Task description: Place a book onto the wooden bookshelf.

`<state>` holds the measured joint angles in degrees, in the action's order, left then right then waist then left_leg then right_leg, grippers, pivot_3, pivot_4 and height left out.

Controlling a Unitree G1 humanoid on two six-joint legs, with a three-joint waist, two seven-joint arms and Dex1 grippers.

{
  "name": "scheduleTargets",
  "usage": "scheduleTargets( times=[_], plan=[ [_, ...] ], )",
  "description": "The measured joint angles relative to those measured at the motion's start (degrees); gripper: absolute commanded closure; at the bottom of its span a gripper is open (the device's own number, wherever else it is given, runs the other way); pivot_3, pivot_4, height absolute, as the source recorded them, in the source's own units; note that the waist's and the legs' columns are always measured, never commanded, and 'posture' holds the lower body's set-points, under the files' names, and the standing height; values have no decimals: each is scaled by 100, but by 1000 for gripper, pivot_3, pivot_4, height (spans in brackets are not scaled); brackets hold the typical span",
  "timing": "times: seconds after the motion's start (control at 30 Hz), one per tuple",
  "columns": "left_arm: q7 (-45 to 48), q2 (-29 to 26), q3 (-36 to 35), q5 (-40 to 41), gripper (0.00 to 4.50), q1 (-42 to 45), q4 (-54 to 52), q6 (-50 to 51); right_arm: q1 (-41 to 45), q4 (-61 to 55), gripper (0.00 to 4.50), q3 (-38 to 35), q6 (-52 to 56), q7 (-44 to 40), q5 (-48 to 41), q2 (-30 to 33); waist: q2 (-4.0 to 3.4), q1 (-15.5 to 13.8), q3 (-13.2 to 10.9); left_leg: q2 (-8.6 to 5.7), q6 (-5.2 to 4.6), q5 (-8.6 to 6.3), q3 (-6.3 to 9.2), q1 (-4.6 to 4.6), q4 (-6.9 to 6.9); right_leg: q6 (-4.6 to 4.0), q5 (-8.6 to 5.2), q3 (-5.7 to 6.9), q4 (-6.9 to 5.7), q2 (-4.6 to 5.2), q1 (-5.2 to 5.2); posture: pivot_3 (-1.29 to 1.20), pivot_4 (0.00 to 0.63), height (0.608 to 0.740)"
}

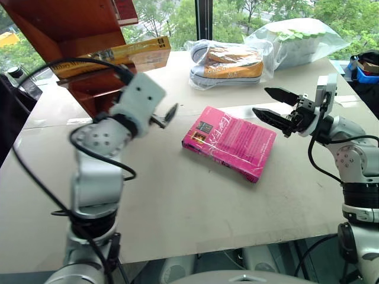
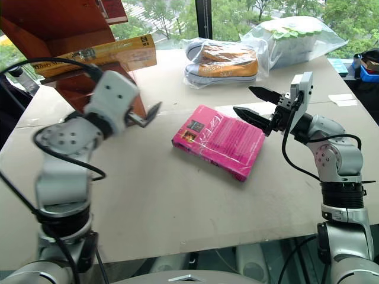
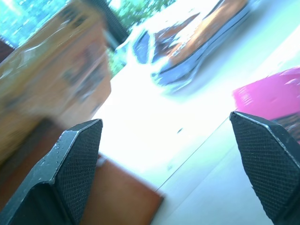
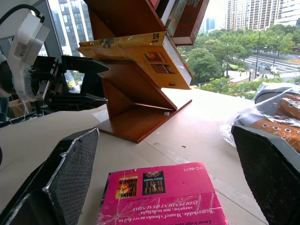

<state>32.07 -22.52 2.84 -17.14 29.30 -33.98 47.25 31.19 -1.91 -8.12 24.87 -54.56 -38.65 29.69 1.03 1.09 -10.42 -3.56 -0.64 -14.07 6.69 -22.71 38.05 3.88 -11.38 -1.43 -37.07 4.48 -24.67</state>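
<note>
We see the yellow-orange book (image 1: 115,56) lying flat on a lower board of the wooden bookshelf (image 1: 65,29), which stands at the far left of the worktop (image 1: 177,207). One end of the book juts out past the slanted side of the shelf toward the middle of the worktop, and from the right wrist view its spine lettering and small cover pictures face us.

Our left gripper (image 1: 166,116) hangs just in front of the foot of the bookshelf, a little below the book and apart from it. Its fingers (image 3: 75,164) stand wide apart with nothing between them.

Our right gripper (image 1: 274,106) is raised over the right side of the worktop, pointing toward the left. Its fingers (image 4: 61,183) are also spread wide and hold nothing. Beneath and just beside its tips lies a pink book (image 1: 230,142), flat on the worktop and turned at an angle, well apart from the bookshelf.

At the far edge of the worktop, a pair of orange and white shoes in a clear plastic bag (image 1: 228,62) sits beside a second bagged bundle (image 1: 296,38), and beyond them a window shows green trees
</note>
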Motion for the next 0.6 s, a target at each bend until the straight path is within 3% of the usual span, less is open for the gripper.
scheduleTargets(
  times=[0.13, 0.17, 0.27, 0.47, 0.6],
  plan=[
    [-1247, 737, 177, 39, 2530, 68, 1484, -1605, -176, -238, 0, -138, 9, 155, -12, 73, -14, -44, 8, 2, -2, -1, -1, 6, 2, -5, 3, 0, -2, -1, 1, 0, 150, 740],
    [-1929, 1080, 143, 45, 2964, 366, 2469, -2401, -241, -344, 0, -188, 20, 246, -16, 97, -14, -88, 8, -2, -2, 0, 1, 3, 6, -3, 8, 6, -2, 1, 2, 0, 150, 740],
    [-2913, 1443, -27, 113, 4278, 1018, 4234, -3522, -312, -598, 0, -235, 90, 401, -43, 133, -14, -131, 8, -15, -3, 0, -5, -2, 20, 4, 18, 3, 0, 2, 4, 0, 150, 740],
    [-3932, 1852, -100, 261, 4415, 2457, 7572, -5488, -553, -989, 0, -453, 198, 720, -137, 205, -12, -182, 8, -26, -3, 0, -36, -12, 24, 12, 22, 2, 9, 9, 5, 0, 150, 740],
    [-4579, 1945, 110, 46, 4415, 3198, 8994, -6172, -575, -1088, 0, -456, 235, 800, -200, 207, -10, -152, 7, -27, -3, 0, -46, -18, 21, 14, 22, -4, 18, 9, 0, 0, 150, 740]
  ],
)
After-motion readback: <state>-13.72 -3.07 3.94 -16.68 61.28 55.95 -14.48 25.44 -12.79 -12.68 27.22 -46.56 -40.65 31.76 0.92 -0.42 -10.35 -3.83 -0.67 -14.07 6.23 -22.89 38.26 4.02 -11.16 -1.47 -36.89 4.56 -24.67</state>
